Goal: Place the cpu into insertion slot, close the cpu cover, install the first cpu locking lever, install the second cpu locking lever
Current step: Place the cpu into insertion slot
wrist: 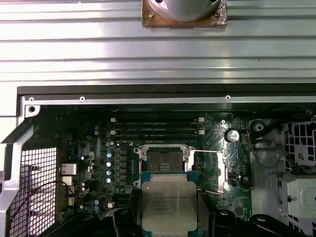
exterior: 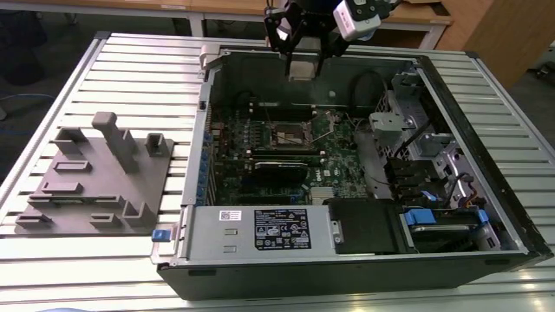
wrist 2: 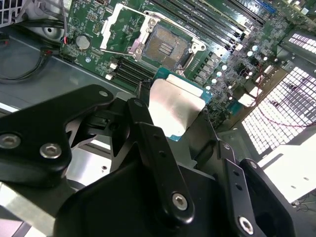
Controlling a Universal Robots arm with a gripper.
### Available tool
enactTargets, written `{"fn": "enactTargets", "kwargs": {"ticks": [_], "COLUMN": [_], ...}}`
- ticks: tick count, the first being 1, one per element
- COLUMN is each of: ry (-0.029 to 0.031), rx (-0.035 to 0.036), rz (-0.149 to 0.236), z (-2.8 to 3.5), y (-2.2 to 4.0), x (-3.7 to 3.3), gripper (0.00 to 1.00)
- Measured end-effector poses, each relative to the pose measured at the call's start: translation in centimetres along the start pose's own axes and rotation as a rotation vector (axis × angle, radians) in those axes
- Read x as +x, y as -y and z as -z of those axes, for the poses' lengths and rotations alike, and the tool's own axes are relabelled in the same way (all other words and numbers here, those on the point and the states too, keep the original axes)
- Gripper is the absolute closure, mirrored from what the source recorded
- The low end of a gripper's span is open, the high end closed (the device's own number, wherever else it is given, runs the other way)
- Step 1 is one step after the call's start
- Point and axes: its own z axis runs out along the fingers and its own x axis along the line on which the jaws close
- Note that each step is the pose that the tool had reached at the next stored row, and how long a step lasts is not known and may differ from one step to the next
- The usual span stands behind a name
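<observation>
My gripper (exterior: 301, 67) hangs above the far wall of the open computer case, shut on the cpu (exterior: 301, 70), a flat square chip with a dull silver top. Both wrist views show the cpu (wrist 2: 174, 106) (wrist: 168, 203) pinched at its edges between black fingers (wrist 2: 144, 126). Below it on the green board lies the insertion slot (exterior: 290, 134) (wrist 2: 165, 47) (wrist: 161, 159), a bare dark square with a silvery rim. The cpu cover (wrist 2: 122, 25) (wrist: 210, 170) is swung open beside the slot, with thin wire levers raised around it.
The case walls (exterior: 208, 130) ring the board. A black card (exterior: 282, 170) lies just in front of the slot, with the power supply (exterior: 260, 229) nearer still. Drive cages and cables (exterior: 433, 175) crowd the exterior view's right. A grey fixture plate (exterior: 95, 179) lies on the table at that view's left.
</observation>
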Motion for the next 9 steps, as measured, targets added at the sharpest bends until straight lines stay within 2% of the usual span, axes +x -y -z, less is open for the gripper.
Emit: {"fn": "enactTargets", "kwargs": {"ticks": [9], "ry": [-0.0001], "rx": [0.0001], "rz": [0.000], "z": [-0.32], "y": [0.03], "x": [0.00], "gripper": [0.46]}}
